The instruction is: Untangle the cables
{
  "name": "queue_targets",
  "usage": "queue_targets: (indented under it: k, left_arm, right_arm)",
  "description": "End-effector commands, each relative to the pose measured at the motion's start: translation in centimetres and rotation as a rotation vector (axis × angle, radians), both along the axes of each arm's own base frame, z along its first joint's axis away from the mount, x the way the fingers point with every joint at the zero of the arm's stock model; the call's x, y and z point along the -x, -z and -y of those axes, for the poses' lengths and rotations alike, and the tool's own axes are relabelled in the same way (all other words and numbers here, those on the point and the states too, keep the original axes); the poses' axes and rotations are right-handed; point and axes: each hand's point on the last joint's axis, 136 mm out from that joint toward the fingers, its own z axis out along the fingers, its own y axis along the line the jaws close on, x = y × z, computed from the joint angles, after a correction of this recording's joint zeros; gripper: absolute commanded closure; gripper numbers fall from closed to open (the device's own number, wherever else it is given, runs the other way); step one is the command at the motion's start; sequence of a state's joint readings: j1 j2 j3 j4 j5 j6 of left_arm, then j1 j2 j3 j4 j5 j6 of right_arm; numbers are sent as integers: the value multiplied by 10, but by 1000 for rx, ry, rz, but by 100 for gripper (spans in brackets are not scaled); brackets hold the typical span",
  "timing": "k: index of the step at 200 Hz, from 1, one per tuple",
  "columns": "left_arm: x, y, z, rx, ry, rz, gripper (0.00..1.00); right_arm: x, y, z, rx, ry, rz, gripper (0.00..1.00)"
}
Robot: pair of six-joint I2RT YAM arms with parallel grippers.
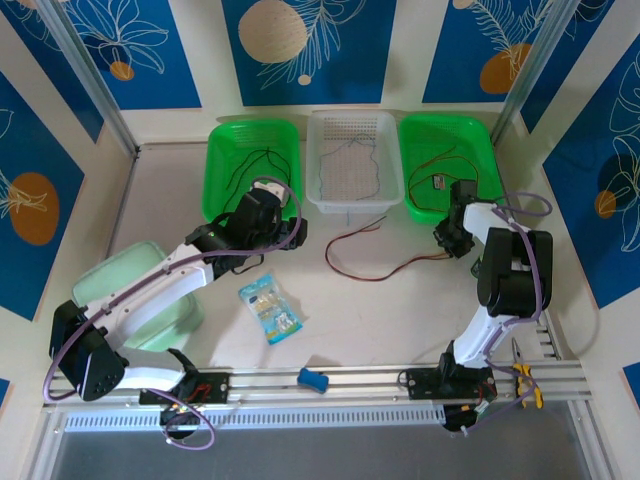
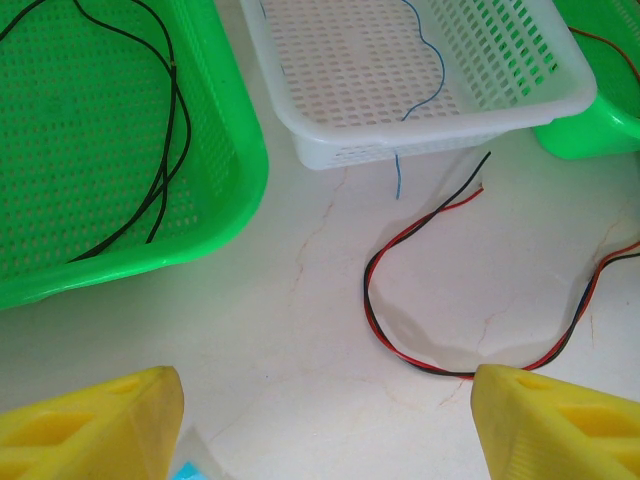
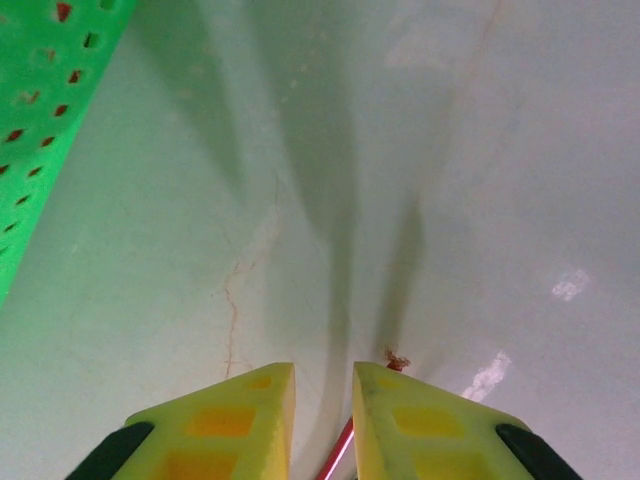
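Low in the left wrist view, the left gripper [image 2: 325,400] gapes, released. The right gripper [image 3: 323,372] is opening at one end of the red-and-black cable [image 2: 367,288]. This cable lies in a U on the table [image 1: 380,320], its long axis left to right at centre frame. Beyond stand three baskets, each with one cable:
- a black cable [image 2: 175,110] in the left green basket [image 1: 212,170]
- a blue cable [image 2: 440,65] in the white basket [image 1: 345,205]
- a dark cable [image 1: 435,163] in the right green basket [image 1: 440,120]
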State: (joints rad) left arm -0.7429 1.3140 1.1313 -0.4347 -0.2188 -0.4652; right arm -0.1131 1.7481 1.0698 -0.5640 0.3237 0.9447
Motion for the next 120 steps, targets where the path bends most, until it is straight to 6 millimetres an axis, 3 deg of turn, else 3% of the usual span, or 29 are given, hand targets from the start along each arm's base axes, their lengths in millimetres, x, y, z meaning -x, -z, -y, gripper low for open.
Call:
queue_targets:
  k: [1, 32, 120]
  left_arm:
    - [0, -11, 3, 4, 4, 20, 24]
    - [-1, -11, 6, 5, 10, 14, 24]
    - [1, -10, 5, 3, 10, 14, 24]
  right_arm:
    - [13, -1, -10, -20, 2, 12, 76]
    - [15, -8, -10, -24, 29, 67, 76]
    - [22, 5, -12, -75, 78, 48, 76]
